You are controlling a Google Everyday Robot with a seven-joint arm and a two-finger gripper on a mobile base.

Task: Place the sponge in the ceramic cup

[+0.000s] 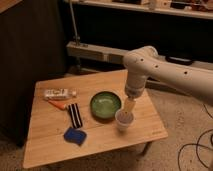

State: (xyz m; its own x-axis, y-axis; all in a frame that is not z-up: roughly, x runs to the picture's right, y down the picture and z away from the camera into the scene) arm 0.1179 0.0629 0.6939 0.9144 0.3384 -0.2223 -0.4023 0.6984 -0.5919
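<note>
- The white robot arm (165, 70) reaches in from the right and bends down over the right part of the light wooden table (145, 131).
- Its gripper (129, 107) points straight down at the small white round ceramic cup (124, 120).
- Whether the gripper is open or closed, and whether it holds anything, cannot be told. Whether its tip touches the cup's rim cannot be told either.
- The cup stands upright near the table's front right, just beside the wide green round bowl (105, 105) to its front right.
- The small flat bright-blue sponge (74, 135) with rounded corners lies flat on the table near the front left, well apart from both the cup and the gripper.
- A flat black-and-white striped strip (75, 115) lies just behind the sponge, left of the bowl.
- Further back on the left lie a white tube-like item (59, 93) and, just in front of it, a small orange object (59, 104).
- Dark cables (197, 150) trail on the floor to the right of the table.
</note>
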